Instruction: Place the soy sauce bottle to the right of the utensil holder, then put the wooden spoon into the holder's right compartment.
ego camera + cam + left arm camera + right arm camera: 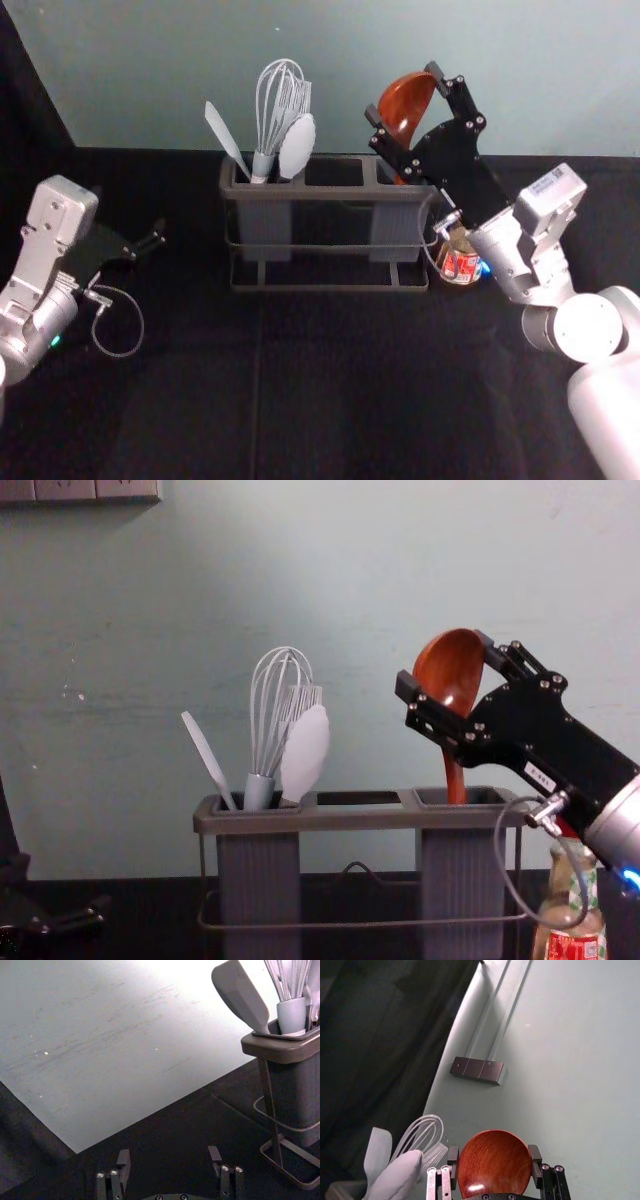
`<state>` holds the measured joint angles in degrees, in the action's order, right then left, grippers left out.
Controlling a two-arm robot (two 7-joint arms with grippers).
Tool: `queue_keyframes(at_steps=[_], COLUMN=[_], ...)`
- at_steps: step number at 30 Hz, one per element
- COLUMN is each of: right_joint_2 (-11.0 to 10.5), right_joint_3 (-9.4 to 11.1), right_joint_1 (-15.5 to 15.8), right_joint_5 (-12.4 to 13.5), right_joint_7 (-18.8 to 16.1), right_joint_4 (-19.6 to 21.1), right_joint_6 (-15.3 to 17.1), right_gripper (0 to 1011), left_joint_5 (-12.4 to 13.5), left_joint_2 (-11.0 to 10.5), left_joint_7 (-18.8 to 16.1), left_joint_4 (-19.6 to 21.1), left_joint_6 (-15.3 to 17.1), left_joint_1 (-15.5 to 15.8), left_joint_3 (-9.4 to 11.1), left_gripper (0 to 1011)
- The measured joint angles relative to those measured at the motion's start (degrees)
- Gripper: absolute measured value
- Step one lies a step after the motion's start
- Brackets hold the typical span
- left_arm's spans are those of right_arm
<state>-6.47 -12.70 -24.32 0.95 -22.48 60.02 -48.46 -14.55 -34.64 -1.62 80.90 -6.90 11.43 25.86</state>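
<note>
At one o'clock we find a glossy reddish-brown wooden spoon (403, 108), grained darker, and the black right gripper (404, 93). Our utensil holder (340, 193) is grey-brown, its cups vertically ribbed. At eleven, a pale grey whisk (261, 168); at three, the soy sauce bottle (460, 264), labelled red and white. The worktop (330, 390) is black.

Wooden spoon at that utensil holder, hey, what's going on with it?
The robot's right claw is gripping the wooden spoon by its bowl, and the spoon's handle reaches down into the right compartment of the utensil holder. The soy sauce bottle stands to the right of the holder. The left claw is open and holding nothing, off to the holder's left.
</note>
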Motion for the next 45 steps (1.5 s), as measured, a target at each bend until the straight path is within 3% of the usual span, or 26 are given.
queue_keyframes(at_steps=[16,23,45], right_joint_2=[0.4,0.7,-0.8], right_joint_3=[0.7,1.0,3.3], right_joint_1=[1.2,1.6,5.2], right_joint_5=[0.4,0.3,0.1], right_joint_7=[-0.2,0.0,1.3], right_joint_4=[-0.3,0.5,11.3], right_joint_6=[-0.1,0.0,1.1], right_gripper=[846,1000,1002], left_joint_5=[0.0,0.0,0.0], left_joint_2=[0.0,0.0,0.0], left_joint_7=[0.0,0.0,0.0], left_joint_4=[0.0,0.0,0.0], left_joint_6=[0.0,0.0,0.0], left_joint_1=[0.0,0.0,0.0], left_joint_3=[0.0,0.0,0.0], left_gripper=[1011,1011,1010])
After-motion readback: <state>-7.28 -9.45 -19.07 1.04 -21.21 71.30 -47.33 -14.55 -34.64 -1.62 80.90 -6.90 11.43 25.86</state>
